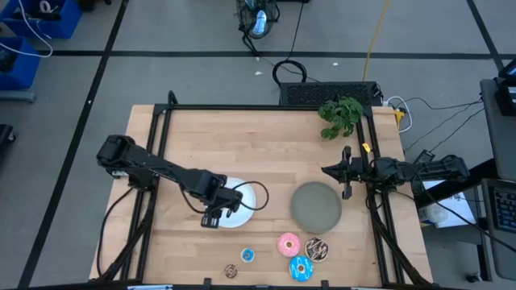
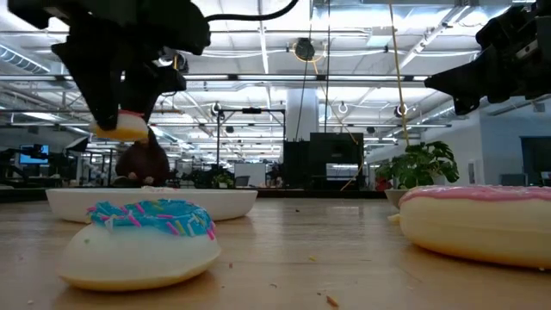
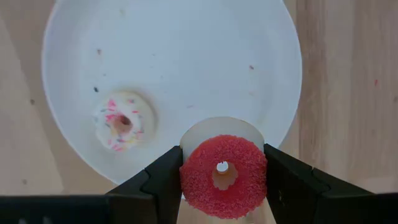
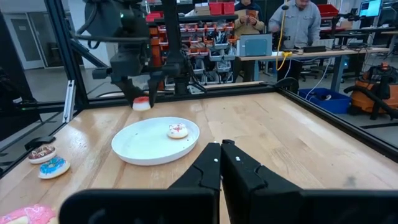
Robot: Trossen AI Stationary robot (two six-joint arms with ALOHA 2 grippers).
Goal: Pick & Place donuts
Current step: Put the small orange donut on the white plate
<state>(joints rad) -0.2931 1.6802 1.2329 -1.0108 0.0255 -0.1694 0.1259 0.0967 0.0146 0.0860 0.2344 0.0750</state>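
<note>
My left gripper (image 1: 216, 211) hangs pointing down over the near edge of the white plate (image 1: 251, 196), shut on a small red donut (image 3: 233, 186). A small whitish sprinkled donut (image 3: 124, 121) lies flat on that plate. Near the table's front edge lie a pink donut (image 1: 289, 244), a sprinkled chocolate donut (image 1: 316, 250), a large blue donut (image 1: 301, 268), a small blue donut (image 1: 247, 255) and a small brown donut (image 1: 230, 271). My right gripper (image 1: 326, 170) waits shut at the table's right side, level, touching nothing. My left gripper pinches the small red donut between its two fingers, which press on opposite sides of its outer rim (image 3: 186, 177). The fingers come from above, pointing down. The donut sits level, red top up, lifted clear above the plate's edge.
A round grey plate (image 1: 316, 205) sits right of the white plate. A green plant (image 1: 340, 115) stands at the far right corner. A black frame (image 1: 161, 145) runs around the table. People stand in the room beyond the table.
</note>
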